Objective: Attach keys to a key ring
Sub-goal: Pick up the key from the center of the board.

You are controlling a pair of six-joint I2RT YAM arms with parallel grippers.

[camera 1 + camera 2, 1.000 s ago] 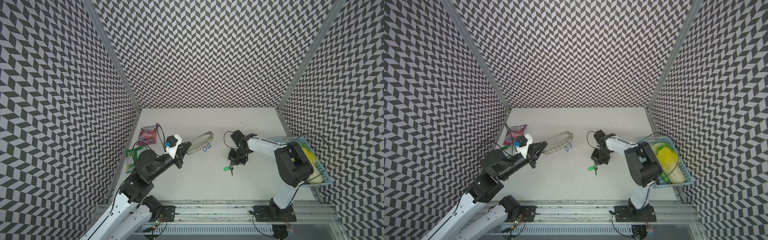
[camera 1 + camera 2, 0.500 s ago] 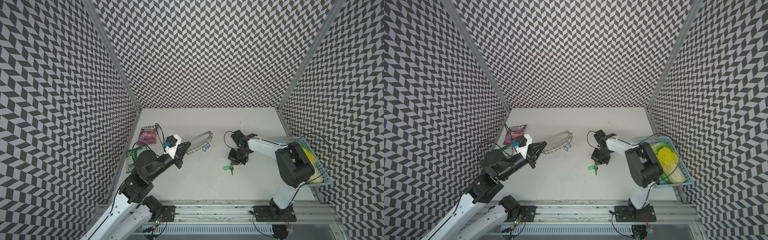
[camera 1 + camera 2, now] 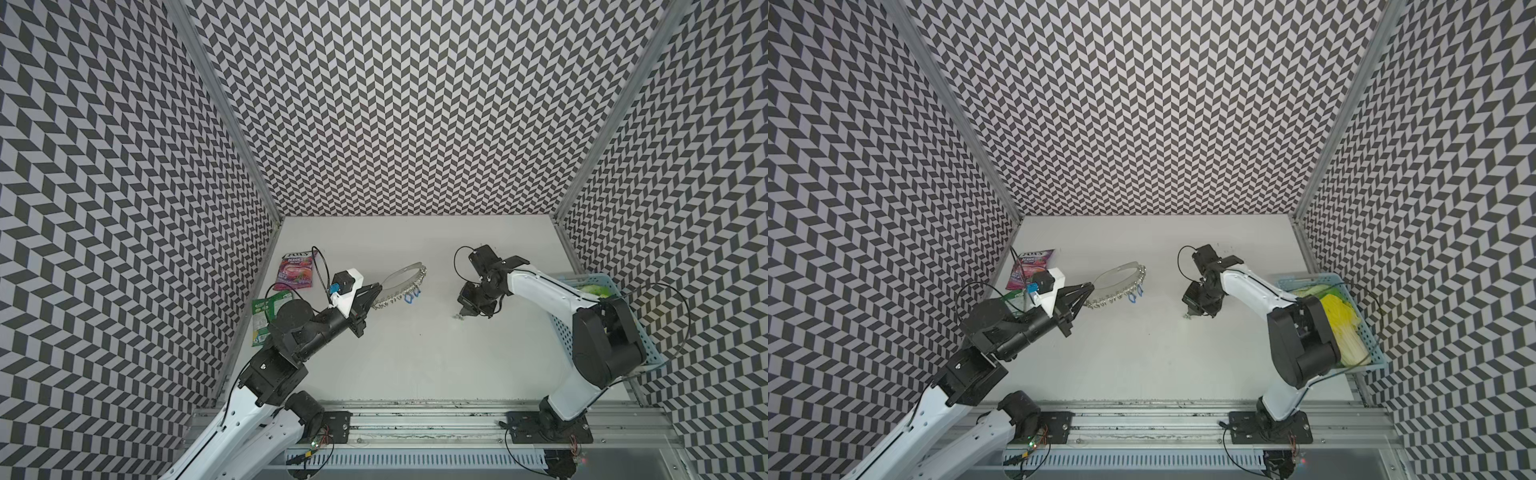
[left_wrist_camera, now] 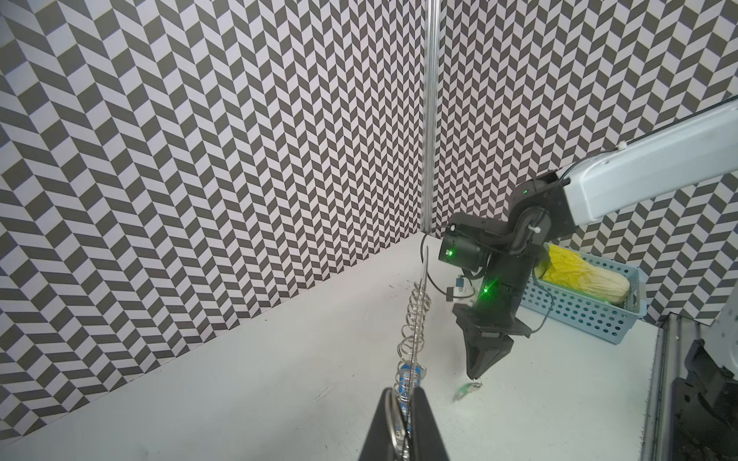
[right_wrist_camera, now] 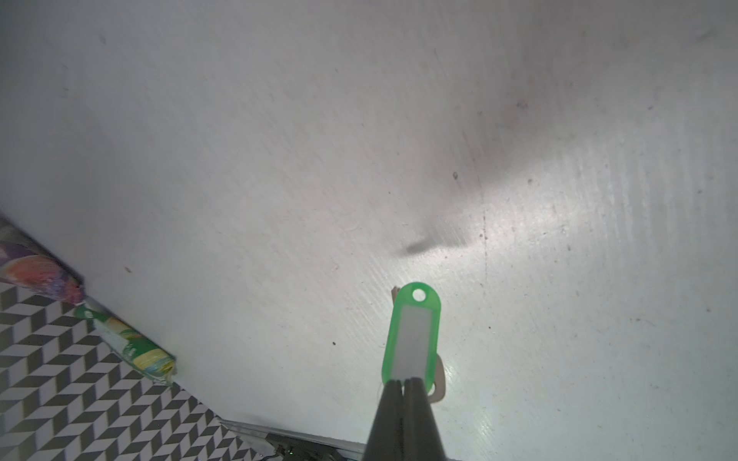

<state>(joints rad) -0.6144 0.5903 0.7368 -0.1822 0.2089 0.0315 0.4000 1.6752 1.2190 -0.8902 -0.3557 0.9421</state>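
The key ring (image 3: 401,281) is a gray crescent plate fringed with silver wire rings (image 4: 413,319). It is held off the table in both top views, its near end pinched in my left gripper (image 3: 376,289) (image 4: 401,393), which is shut on it. Two blue tags (image 3: 1133,294) hang from its fringe. To its right, my right gripper (image 3: 461,311) (image 5: 404,383) points down and is shut on one end of the keys' green tag (image 5: 413,339). The tag hangs just above the table (image 4: 463,390), and the silver key (image 5: 439,383) peeks out behind it.
Two snack bags (image 3: 296,272) (image 3: 268,313) lie by the left wall. A light blue perforated basket (image 3: 1366,336) holding yellow-green items stands at the right edge, beside the right arm. The arms' base rail (image 3: 415,419) runs along the front.
The green-tagged key lay on the table below the right gripper; now it hangs from the shut jaws, just off the surface. The left arm and key ring have not moved.
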